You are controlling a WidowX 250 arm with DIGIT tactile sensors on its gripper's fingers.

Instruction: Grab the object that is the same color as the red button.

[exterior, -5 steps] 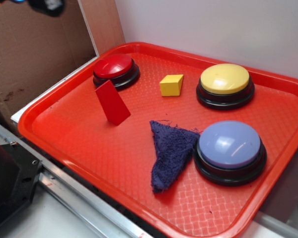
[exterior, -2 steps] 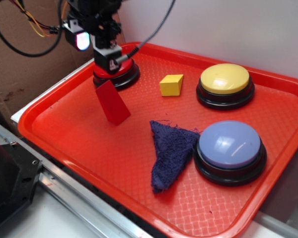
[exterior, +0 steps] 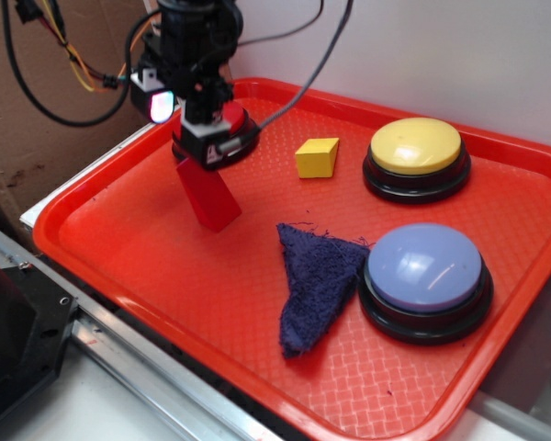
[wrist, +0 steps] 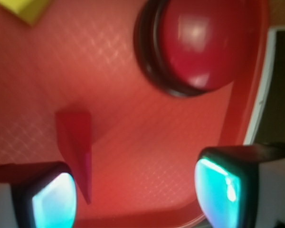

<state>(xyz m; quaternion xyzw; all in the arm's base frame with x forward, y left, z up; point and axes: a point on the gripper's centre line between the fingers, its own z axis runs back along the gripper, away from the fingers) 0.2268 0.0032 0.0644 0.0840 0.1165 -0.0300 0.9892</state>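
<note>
My gripper (exterior: 205, 158) has dropped lower onto the red block (exterior: 209, 195) near the red button (wrist: 199, 45), jaws open, block off-centre by one finger — grasp not yet made.

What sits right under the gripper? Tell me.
The gripper hangs open over the red block, covering its top in the exterior view. The wrist view shows the block beside one finger, near the red button. The tray lies below the block.

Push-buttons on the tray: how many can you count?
3. The red button sits far left behind the gripper, the yellow button far right, the lavender button near right.
</note>
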